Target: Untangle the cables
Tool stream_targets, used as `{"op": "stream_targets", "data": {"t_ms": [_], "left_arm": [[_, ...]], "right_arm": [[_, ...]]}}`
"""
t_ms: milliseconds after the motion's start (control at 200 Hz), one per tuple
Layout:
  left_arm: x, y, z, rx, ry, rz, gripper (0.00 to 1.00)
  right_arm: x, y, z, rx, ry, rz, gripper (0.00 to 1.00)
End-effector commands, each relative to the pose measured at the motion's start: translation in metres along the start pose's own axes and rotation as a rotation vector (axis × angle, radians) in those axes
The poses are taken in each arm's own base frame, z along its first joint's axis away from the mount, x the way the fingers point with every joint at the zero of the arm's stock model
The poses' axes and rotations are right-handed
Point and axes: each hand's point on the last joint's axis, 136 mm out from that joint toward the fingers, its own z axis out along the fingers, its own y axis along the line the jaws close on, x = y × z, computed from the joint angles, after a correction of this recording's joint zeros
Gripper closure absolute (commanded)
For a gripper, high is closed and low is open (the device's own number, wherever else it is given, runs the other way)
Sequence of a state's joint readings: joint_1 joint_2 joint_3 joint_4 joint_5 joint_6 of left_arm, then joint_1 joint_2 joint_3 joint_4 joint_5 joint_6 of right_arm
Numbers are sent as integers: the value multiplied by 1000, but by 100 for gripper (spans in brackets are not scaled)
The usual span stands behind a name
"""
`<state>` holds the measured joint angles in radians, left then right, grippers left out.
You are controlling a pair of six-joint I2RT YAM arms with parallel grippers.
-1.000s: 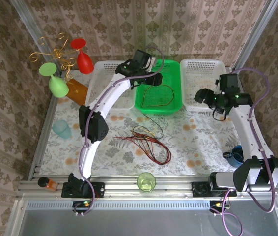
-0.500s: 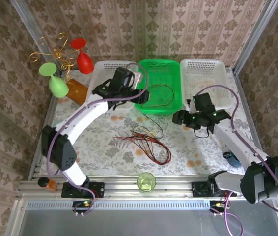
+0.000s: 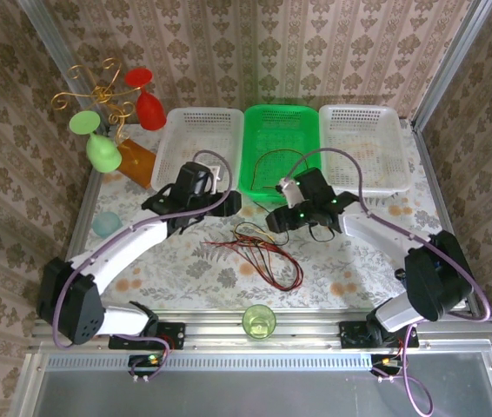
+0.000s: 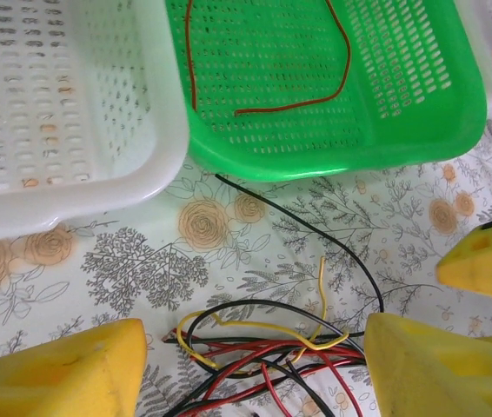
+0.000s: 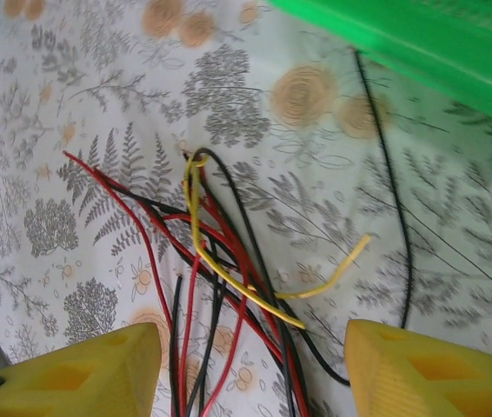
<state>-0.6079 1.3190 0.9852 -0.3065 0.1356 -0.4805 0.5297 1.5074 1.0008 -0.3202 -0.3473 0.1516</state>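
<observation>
Since 1 second ago both arms have swung down from the baskets to the middle of the surface, and the cables have not shifted. The cables (image 3: 259, 250) lie in a loose tangle of red, black and yellow strands on the flowered surface (image 3: 185, 261), just in front of the green basket (image 3: 302, 130). 1 black strand runs from the tangle up to the basket's near rim. 1 yellow strand loops across the top of the bundle, seen in the left wrist view (image 4: 263, 343) and the right wrist view (image 5: 220, 261). A separate red cable (image 3: 274, 165) lies curled inside the green basket, apart from the tangle.

The left gripper (image 3: 229, 204) hangs over the tangle's far left edge, its yellow fingers (image 4: 55, 373) spread wide with strands on the surface between them, gripping nothing. The right gripper (image 3: 274, 221) hangs over the tangle's far right side, its fingers (image 5: 437, 365) also apart and closed on nothing.

2 white baskets (image 3: 198, 139) flank the green one. A green cup (image 3: 259, 320) stands at the near edge of the surface, well apart from the tangle.
</observation>
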Motion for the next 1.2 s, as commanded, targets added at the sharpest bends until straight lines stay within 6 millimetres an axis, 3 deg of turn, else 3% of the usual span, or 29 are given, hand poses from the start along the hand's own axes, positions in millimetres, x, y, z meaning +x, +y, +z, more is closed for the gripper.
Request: {"op": "stream_targets", "data": {"t_ms": [0, 300, 805, 1075, 1195], "left_arm": [[-4, 7, -11, 5, -53, -56, 33], [14, 29, -18, -27, -87, -111, 35], [27, 39, -32, -51, -80, -121, 36], [28, 40, -41, -62, -88, -119, 37], [28, 41, -46, -70, -92, -118, 37]], "right_arm": [[-9, 13, 9, 1, 5, -187, 44], [-15, 19, 36, 76, 46, -302, 51], [4, 21, 71, 76, 149, -362, 63], [8, 17, 79, 80, 156, -394, 79], [9, 17, 79, 83, 171, -410, 95]]}}
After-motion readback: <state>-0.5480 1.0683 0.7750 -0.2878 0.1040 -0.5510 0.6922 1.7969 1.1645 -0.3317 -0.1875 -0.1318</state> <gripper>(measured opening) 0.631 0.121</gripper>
